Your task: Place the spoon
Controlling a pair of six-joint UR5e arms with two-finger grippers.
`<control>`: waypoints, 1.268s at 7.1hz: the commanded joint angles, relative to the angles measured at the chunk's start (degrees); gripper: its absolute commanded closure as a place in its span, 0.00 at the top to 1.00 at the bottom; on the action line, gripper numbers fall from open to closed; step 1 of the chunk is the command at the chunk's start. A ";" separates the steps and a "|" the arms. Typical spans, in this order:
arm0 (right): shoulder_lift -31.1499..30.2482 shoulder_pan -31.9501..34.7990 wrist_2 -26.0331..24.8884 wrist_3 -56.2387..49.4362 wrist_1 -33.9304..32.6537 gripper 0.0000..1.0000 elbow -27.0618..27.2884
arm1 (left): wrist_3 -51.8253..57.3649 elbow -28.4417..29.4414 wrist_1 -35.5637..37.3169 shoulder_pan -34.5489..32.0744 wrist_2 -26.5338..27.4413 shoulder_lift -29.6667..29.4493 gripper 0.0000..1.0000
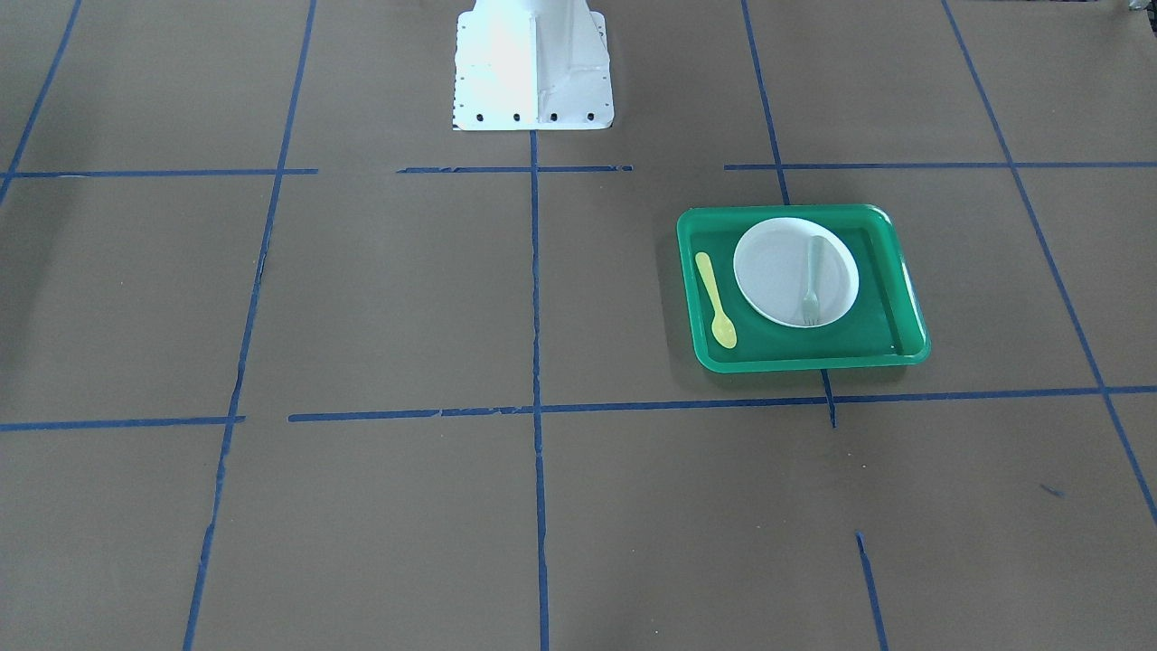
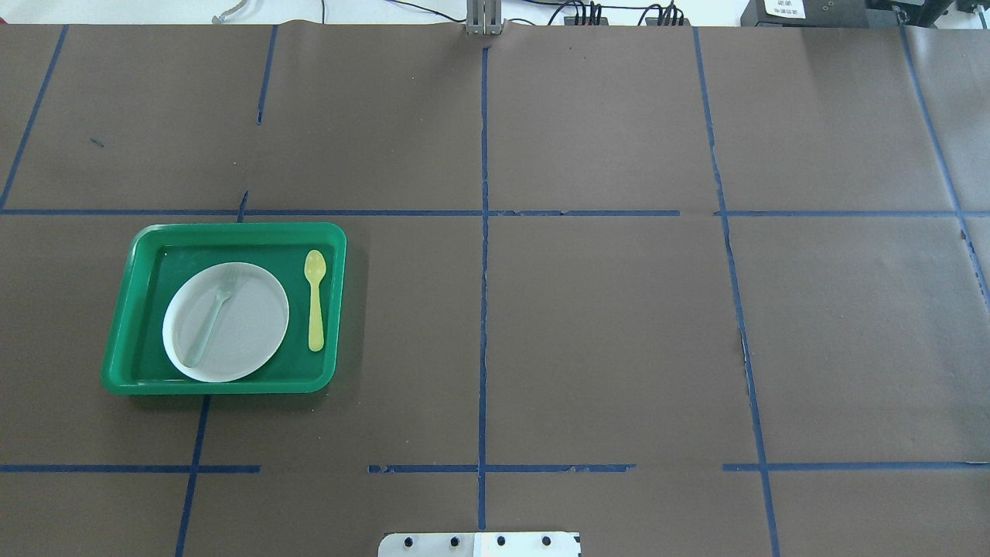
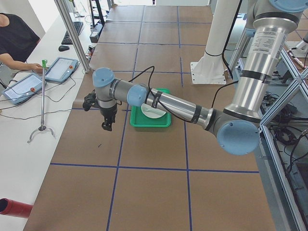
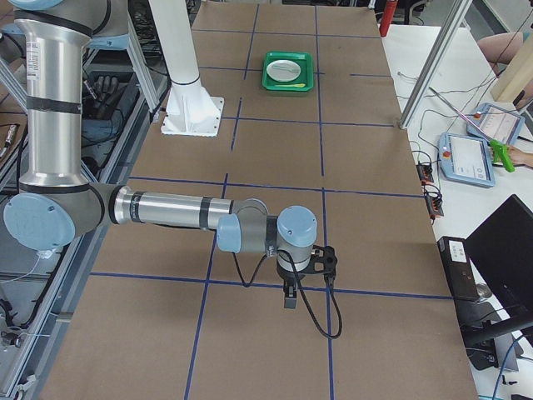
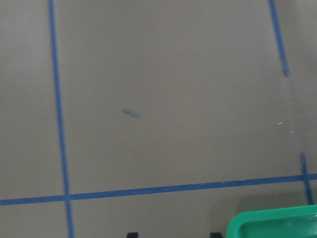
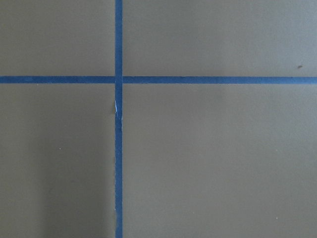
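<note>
Small yellow plastic spoon (image 2: 315, 302) lies flat on green plastic tray (image 2: 232, 230) floor, just beside round white plate (image 2: 255, 325). Long axis: handle toward robot, bowl away. Left gripper (image 3: 108, 126) hovers beyond tray's far rim, fingertips (image 5: 131, 234) spread, nothing between them; spoon lies back robot-ward from it. Right gripper (image 4: 289, 298) well apart at table's other end, cannot tell if spread or pressed together. Left arm nearer, likely one to work.

We see, front-facing view: green tray (image 1: 813, 362) right of frame centre on brown worktop (image 1: 407, 298) | white plate (image 1: 768, 271) inside tray | pale grey-green fork (image 1: 813, 280) on plate's right half, tines toward frame bottom | blue tape lines (image 1: 535, 298) grid the worktop
</note>
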 commanded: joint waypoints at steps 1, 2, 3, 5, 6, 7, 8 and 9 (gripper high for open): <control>0.00 0.00 0.01 0.00 0.00 1.00 -0.03 | 6.22 6.56 -0.35 -3.41 -0.93 0.55 0.61; 0.00 0.00 -0.08 0.00 0.00 1.00 -0.03 | 5.70 6.74 -1.92 -2.80 -1.02 0.47 1.00; -0.09 0.00 0.01 0.00 0.00 1.00 -0.03 | 5.87 9.36 -5.42 -1.06 -0.67 1.25 1.00; 0.00 0.00 -0.08 0.00 0.00 1.00 -0.03 | 5.70 6.49 -17.00 -1.13 -0.93 10.19 1.00; 0.00 0.00 0.01 0.00 0.00 1.00 0.06 | 6.13 5.00 -17.49 -1.13 -0.76 12.75 1.00; 0.00 0.00 0.01 0.00 0.00 1.00 -0.03 | 6.05 5.16 -16.80 -1.04 -0.41 12.78 1.00; 0.00 0.00 0.01 0.00 0.00 1.00 0.06 | 6.14 4.21 -16.53 -1.21 -0.75 13.56 1.00; 0.00 0.00 0.01 0.00 0.00 1.00 0.06 | 6.14 4.37 -15.57 -1.22 -0.76 13.48 1.00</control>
